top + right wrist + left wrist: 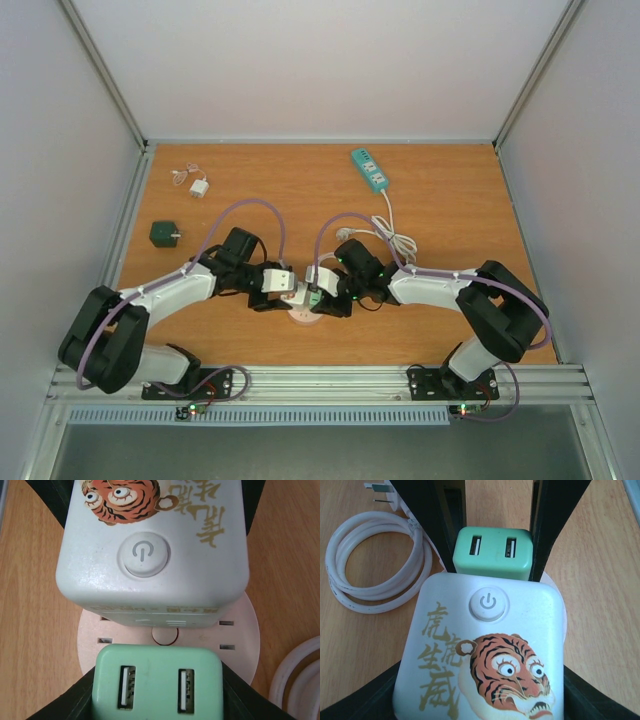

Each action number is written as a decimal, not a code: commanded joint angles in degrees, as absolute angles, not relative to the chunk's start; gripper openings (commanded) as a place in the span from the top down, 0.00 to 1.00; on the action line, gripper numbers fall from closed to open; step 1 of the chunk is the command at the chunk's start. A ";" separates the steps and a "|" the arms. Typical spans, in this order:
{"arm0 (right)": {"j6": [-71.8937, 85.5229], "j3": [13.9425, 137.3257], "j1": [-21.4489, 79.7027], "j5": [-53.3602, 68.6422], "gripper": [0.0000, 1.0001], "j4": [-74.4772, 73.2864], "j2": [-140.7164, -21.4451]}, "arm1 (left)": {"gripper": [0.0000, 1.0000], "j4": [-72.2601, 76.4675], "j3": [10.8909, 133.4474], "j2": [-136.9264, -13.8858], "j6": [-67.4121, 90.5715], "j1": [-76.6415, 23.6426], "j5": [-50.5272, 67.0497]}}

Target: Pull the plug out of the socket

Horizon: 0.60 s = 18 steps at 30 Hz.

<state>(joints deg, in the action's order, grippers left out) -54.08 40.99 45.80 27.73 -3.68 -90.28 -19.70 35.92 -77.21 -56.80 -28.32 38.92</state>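
A round pale pink socket disc (303,319) lies at the table's near middle, and its slots show in the right wrist view (240,630). A white block with a tiger picture and power button (485,645) stands on it, held between my left gripper (480,680) fingers. A mint green two-port USB plug (157,685) stands beside the block over the disc, held between my right gripper (157,702) fingers. Both grippers meet above the disc in the top view: left gripper (283,285), right gripper (320,298). I cannot tell whether the plug's pins are seated.
A teal power strip (369,169) lies at the back right, its coiled white cable (397,241) just behind my right arm. A white charger (198,187) and a dark green cube (163,234) lie at the left.
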 commanded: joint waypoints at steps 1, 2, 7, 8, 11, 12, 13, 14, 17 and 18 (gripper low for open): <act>-53.70 40.73 45.88 24.29 0.87 -5.47 -93.08 | 0.66 -12.98 34.81 -73.12 -57.42 -28.65 43.81; -53.64 40.85 45.88 24.20 0.88 -5.53 -93.30 | 0.66 -12.45 34.39 -72.90 -57.58 -28.65 43.61; -53.44 40.87 45.92 22.87 0.89 -5.36 -93.92 | 0.66 -13.68 36.19 -74.50 -55.29 -28.61 44.50; -53.44 40.87 45.88 22.62 0.89 -5.30 -93.94 | 0.66 -14.41 37.27 -75.40 -54.01 -28.53 45.22; -53.35 40.85 45.88 22.49 0.90 -5.36 -94.12 | 0.68 -16.89 39.44 -77.42 -52.18 -28.23 47.77; -53.35 40.88 45.88 22.47 0.90 -5.36 -94.09 | 0.68 -17.25 39.92 -77.83 -51.74 -28.07 48.39; -53.35 40.91 45.88 22.37 0.90 -5.36 -94.13 | 0.68 -17.68 40.26 -78.14 -51.34 -27.91 49.06; -53.35 40.87 45.88 22.31 0.91 -5.29 -94.09 | 0.69 -17.88 40.55 -78.27 -51.00 -27.82 49.54; -53.22 40.89 45.88 22.28 0.91 -5.27 -94.18 | 0.69 -17.52 40.36 -77.68 -50.48 -27.07 51.22; -53.20 40.95 45.88 22.24 0.91 -5.34 -94.26 | 0.69 -17.22 40.00 -77.18 -50.79 -26.99 51.33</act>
